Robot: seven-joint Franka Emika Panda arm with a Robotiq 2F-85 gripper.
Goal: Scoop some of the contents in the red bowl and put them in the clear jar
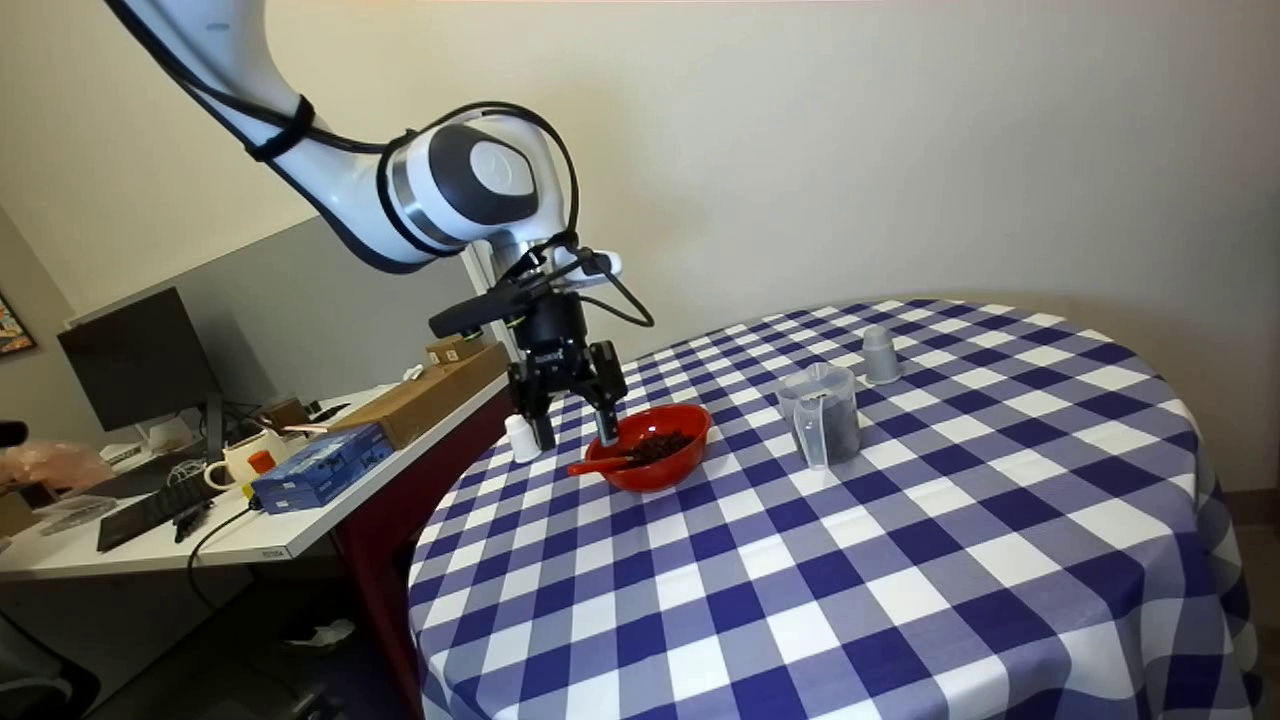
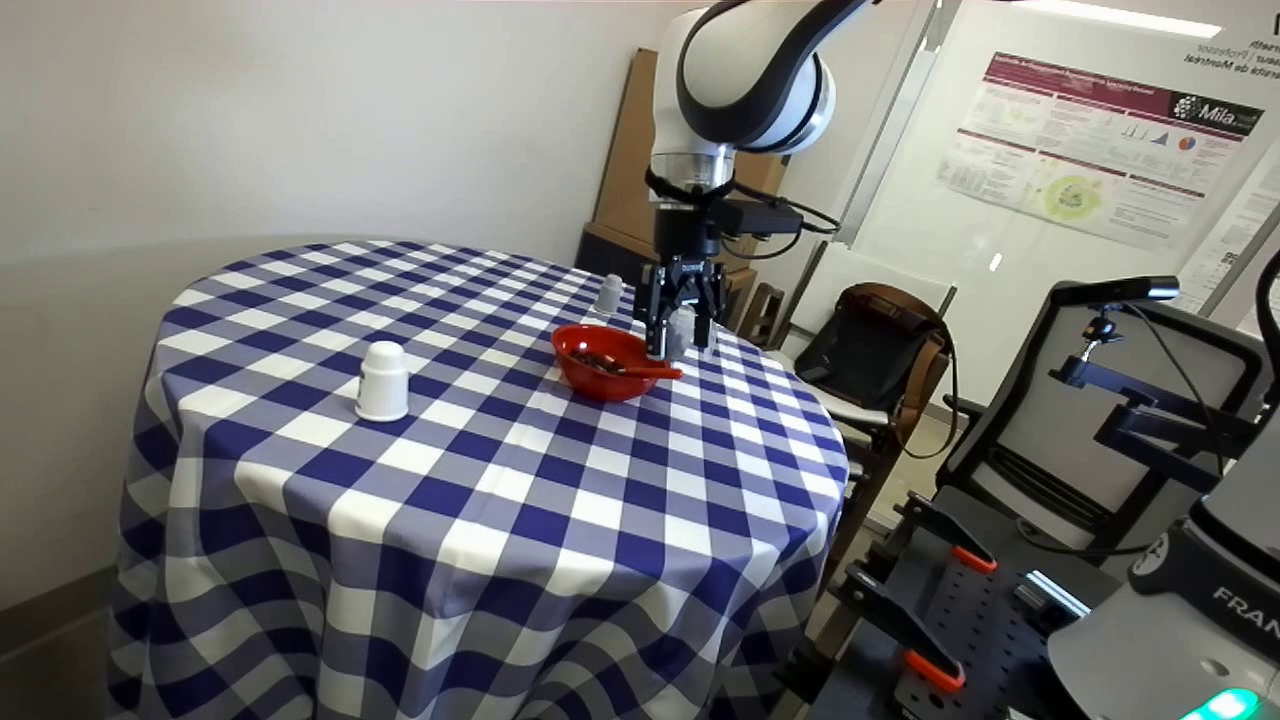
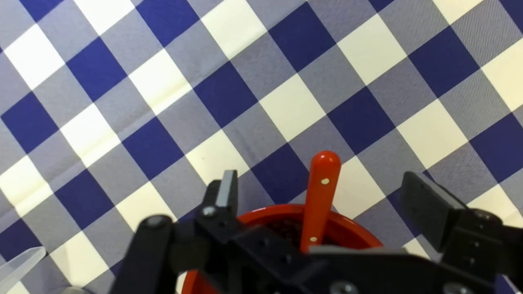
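"Room enough round that red bowl [image 1: 655, 480]?"

"Plenty on the near side. In an exterior view it sits toward the left of the tabletop [image 1: 1000, 520], and bare checked cloth [image 1: 760, 600] runs from four o'clock round to seven, right out to the curved edge. Past the twelve o'clock edge stands the wall [image 1: 980, 170]."

"And the hand [image 1: 577, 436]?"

"Hanging by the bowl's rim at about ten o'clock, its fingers [image 3: 427, 208] spread wide apart. In the wrist view the red handle [image 3: 320, 196] shows between them with a gap either side, its tip aimed at twelve."

"What's at nine?"

"A white container [image 1: 521, 440], upright, partly behind a finger, with the tabletop's edge near it."

"Where's the clear jar [image 1: 838, 425]?"

"Upright at three o'clock, well apart from the bowl."

"Count them for me."

"One bowl, with dark bits [image 1: 662, 446] in it, and one red handle leaning out over the rim; its other end is hidden from me. One jar. Two pale containers: that white one and, at two o'clock beyond the jar, a greyish container [image 1: 880, 355]. One hand."
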